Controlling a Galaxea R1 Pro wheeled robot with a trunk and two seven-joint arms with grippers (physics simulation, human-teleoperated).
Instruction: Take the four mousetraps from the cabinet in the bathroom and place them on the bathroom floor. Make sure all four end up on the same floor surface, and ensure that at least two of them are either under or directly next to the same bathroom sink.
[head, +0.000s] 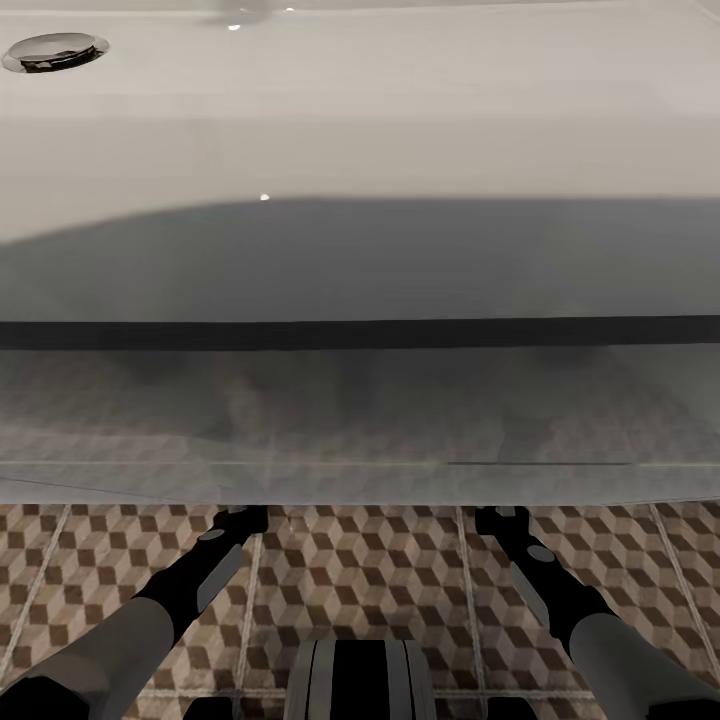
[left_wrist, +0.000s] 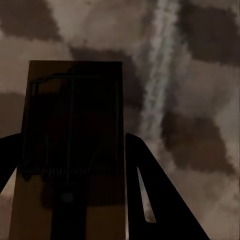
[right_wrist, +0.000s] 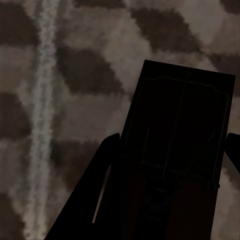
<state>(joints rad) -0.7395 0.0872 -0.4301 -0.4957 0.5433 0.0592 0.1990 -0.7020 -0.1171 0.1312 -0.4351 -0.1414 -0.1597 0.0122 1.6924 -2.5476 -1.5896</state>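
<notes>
Both arms reach forward and down in the head view, the left arm (head: 200, 580) and right arm (head: 545, 585), their tips passing under the front edge of the white sink (head: 360, 110). My left gripper (left_wrist: 72, 136) is shut on a brown wooden mousetrap (left_wrist: 75, 200) with wire on top, held just above the cube-patterned bathroom floor (left_wrist: 200, 75). A second mousetrap (right_wrist: 180, 150), dark in shadow, sits in my right gripper (right_wrist: 174, 135), which is shut on it over the same bathroom floor (right_wrist: 75, 75). The cabinet is in view.
The sink's chrome drain (head: 55, 50) shows at the far left of the basin. Its boxy vanity front (head: 360, 420) overhangs the tiled floor (head: 360, 570) right ahead. My own base (head: 360, 680) sits at the near edge.
</notes>
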